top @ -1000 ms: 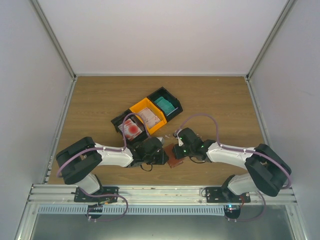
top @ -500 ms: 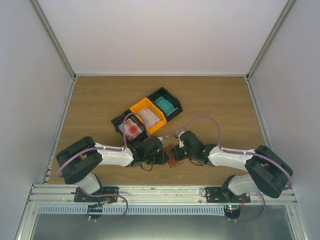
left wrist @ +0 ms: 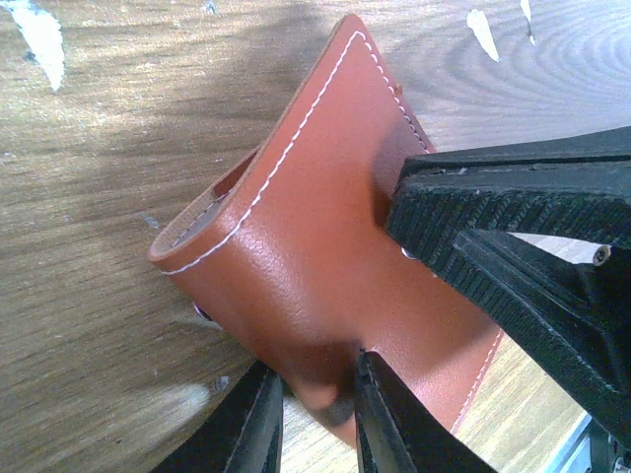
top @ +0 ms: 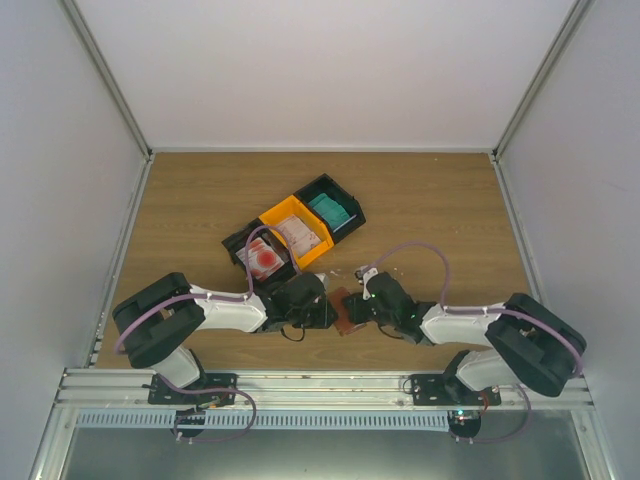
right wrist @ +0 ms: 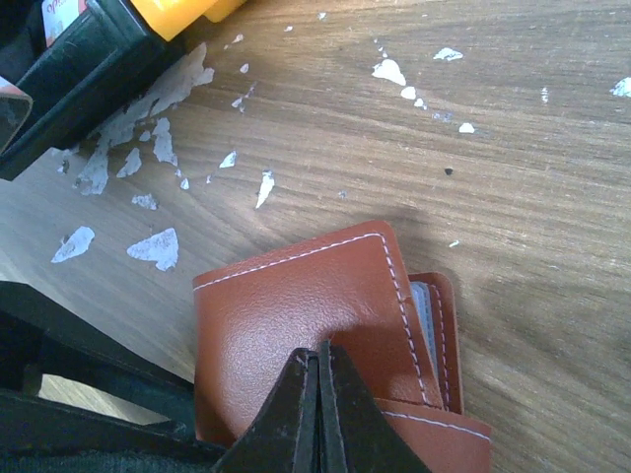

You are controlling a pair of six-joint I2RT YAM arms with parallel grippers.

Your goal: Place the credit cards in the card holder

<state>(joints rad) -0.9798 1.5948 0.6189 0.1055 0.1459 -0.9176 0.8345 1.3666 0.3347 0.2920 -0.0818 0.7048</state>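
The reddish-brown card holder [top: 345, 312] lies on the table between my two grippers. In the left wrist view the card holder [left wrist: 315, 227] stands partly folded, and my left gripper [left wrist: 315, 384] is part open at its near edge. My right gripper [right wrist: 317, 350] is shut with nothing between its fingers, and its tip presses on the top flap of the card holder [right wrist: 296, 305]. A pale card edge [right wrist: 422, 317] shows inside the fold. Teal cards [top: 330, 210], pale pink cards [top: 299, 235] and white cards with a red mark [top: 264, 260] lie in the bins.
Three bins stand in a row behind the holder: a black bin [top: 345, 195], an orange bin [top: 275, 215] and a black bin [top: 238, 245]. Several white scraps [right wrist: 153, 246] lie on the wood near the bins. The right gripper's ribbed fingers [left wrist: 493, 227] fill the right of the left wrist view.
My right arm's wrist and forearm have shifted toward the near edge and the right, turning the gripper at the card holder. The left arm and the holder have stayed put.
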